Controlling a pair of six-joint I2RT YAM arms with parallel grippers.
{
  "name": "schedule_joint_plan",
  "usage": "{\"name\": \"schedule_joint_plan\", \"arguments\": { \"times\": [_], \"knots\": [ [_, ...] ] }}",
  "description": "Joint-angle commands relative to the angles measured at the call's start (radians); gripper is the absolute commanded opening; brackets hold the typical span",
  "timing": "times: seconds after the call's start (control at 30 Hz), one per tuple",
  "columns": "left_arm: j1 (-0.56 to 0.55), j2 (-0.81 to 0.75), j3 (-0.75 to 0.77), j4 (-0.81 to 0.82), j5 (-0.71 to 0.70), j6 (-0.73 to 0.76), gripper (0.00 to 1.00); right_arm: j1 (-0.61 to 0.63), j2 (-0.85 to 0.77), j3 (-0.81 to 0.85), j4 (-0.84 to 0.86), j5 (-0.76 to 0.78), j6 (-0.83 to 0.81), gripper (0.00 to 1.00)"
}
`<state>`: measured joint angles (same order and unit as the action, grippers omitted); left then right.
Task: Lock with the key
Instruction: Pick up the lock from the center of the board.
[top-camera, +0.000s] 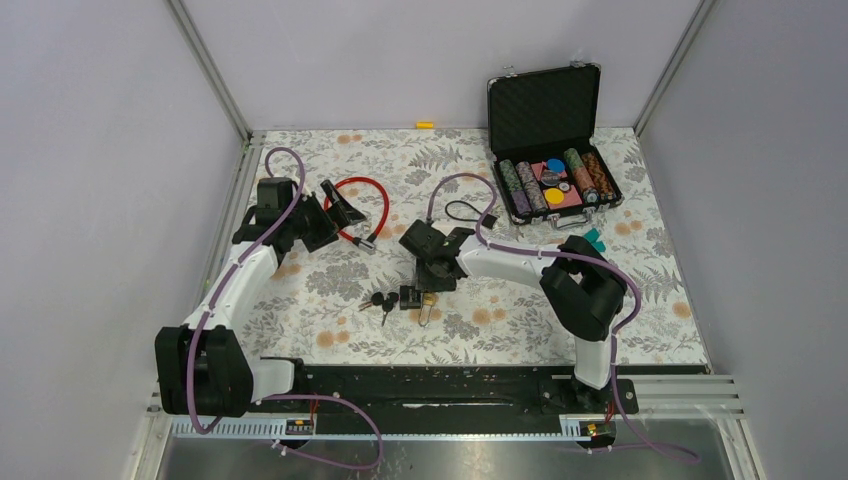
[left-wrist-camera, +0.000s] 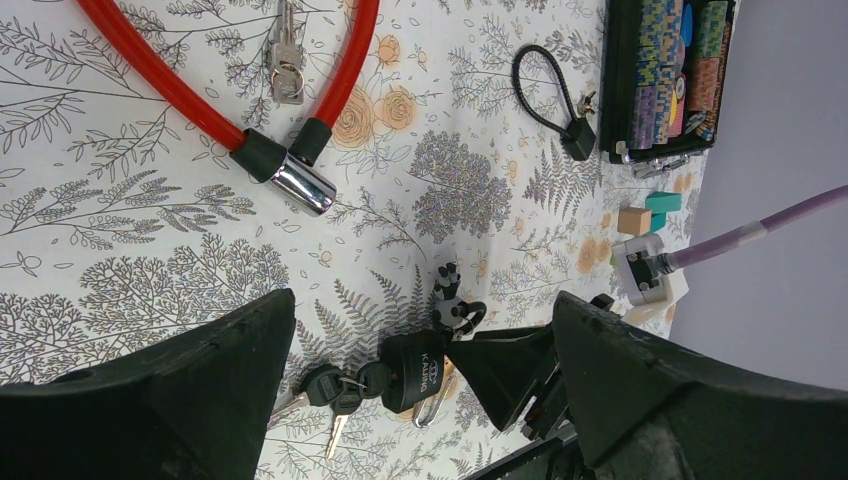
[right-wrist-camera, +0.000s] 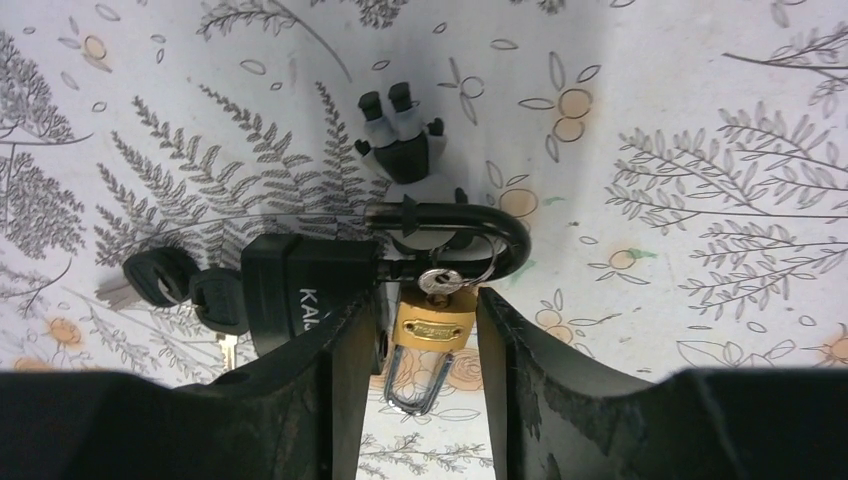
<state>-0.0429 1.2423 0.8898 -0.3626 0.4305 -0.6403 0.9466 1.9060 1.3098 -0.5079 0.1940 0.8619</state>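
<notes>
At mid-tabletop (top-camera: 500, 330), the right pincer (right-wrist-camera: 428, 295) hides part of the black padlock (right-wrist-camera: 295, 300), cutting its lettering short. Its jaws are apart, astride a small brass padlock (right-wrist-camera: 432, 328). The black one lies flat, lengthwise left-right: shackle right, keys (right-wrist-camera: 165, 275) at its left end. The left pincer (left-wrist-camera: 420, 300) gapes wide, well apart.

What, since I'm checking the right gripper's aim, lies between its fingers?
A brass padlock sits between the right gripper's fingers, beside the black padlock; the right wrist view shows it.
</notes>
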Motion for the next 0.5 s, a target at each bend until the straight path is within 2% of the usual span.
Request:
{"name": "schedule_joint_plan", "arguments": {
  "times": [0.0, 0.17, 0.47],
  "knots": [
    [-0.003, -0.023, 0.005, 0.048, -0.005, -0.002, 0.99, 0.009, -0.030, -0.033, -0.082, 0.091, 0.033, 0.49],
    [-0.003, -0.022, 0.005, 0.048, 0.000, -0.003, 0.98, 0.017, 0.003, -0.023, -0.072, 0.056, 0.036, 0.48],
    [-0.003, -0.034, -0.009, 0.048, -0.003, -0.002, 0.99, 0.043, 0.030, -0.008, -0.059, -0.003, -0.017, 0.55]
  ]
}}
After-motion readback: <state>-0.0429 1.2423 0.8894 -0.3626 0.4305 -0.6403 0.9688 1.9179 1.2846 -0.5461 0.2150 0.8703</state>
